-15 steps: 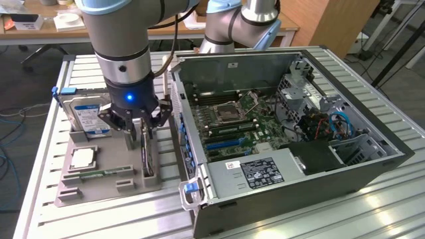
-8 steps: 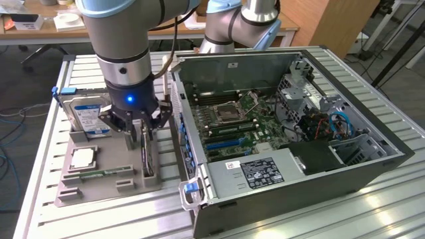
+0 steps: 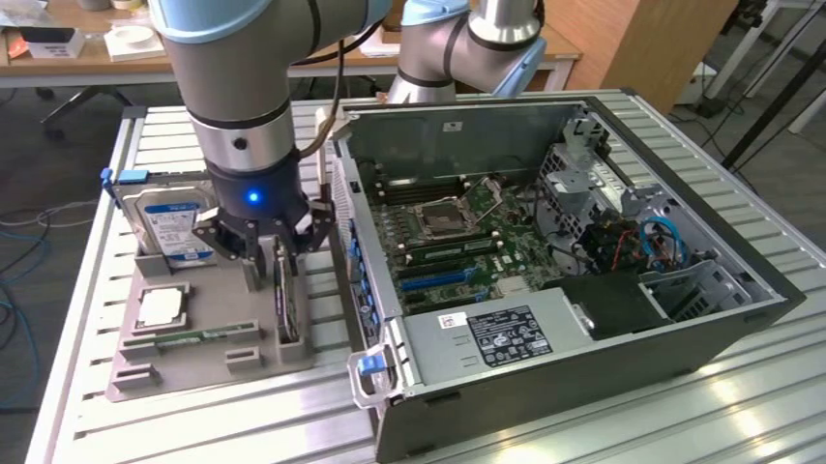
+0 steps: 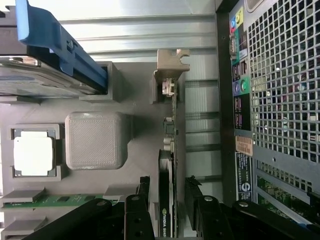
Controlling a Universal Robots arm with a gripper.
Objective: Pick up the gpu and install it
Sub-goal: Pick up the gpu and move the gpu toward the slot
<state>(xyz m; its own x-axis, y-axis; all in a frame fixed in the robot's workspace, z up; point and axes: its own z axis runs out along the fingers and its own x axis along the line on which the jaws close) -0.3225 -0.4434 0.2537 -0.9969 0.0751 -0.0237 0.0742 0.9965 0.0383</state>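
The gpu point(image 3: 285, 302) stands on its edge in a slot of the grey holder point(image 3: 168, 372), beside the open computer case point(image 3: 764, 290). In the wrist view the gpu point(image 4: 168, 150) is a thin card seen edge-on, with its silver bracket point(image 4: 170, 70) at the far end. My gripper point(image 3: 277, 253) is lowered over the card's near end. My gripper point(image 4: 168, 184) is open, one black finger on each side of the card with a small gap at each.
The holder also carries a hard drive point(image 3: 168, 220) in a blue caddy, a square processor point(image 3: 162, 307) and a green memory stick point(image 3: 200, 336). The case's motherboard shows a blue slot point(image 3: 432, 278). The case's rear panel point(image 4: 280, 100) stands close beside the gpu.
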